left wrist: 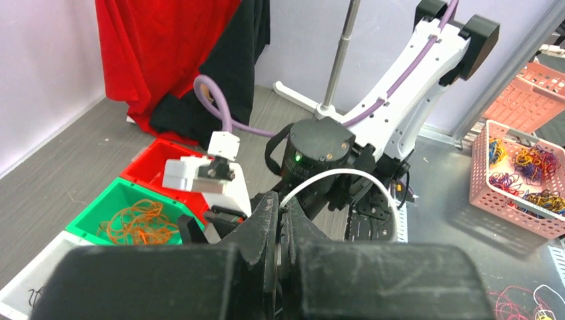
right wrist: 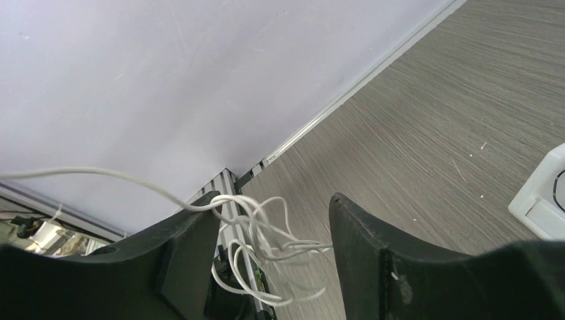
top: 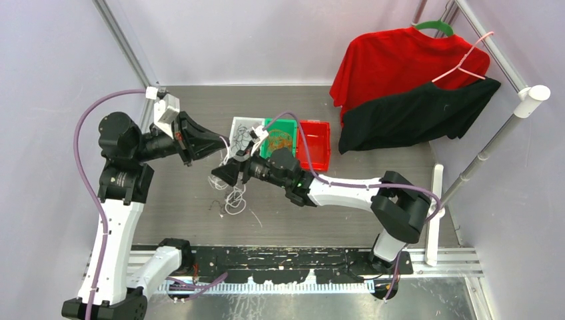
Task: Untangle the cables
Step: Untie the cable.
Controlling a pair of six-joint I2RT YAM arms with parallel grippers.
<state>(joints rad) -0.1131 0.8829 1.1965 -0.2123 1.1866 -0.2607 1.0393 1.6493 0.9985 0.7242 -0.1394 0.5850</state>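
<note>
The left arm's black 2-finger gripper (left wrist: 282, 217) is pressed fully closed on 1 thin white floppy cord (left wrist: 340, 171), which arcs out from its tips toward the right arm. The right arm's black 2-finger gripper (right wrist: 273, 200) has its jaws wide apart and clamps nothing. A loose tangle of thin white cords (right wrist: 266, 243) hangs between its fingers above the grey wood-grain tabletop (right wrist: 433, 133), with 1 strand draped over a fingertip.
</note>
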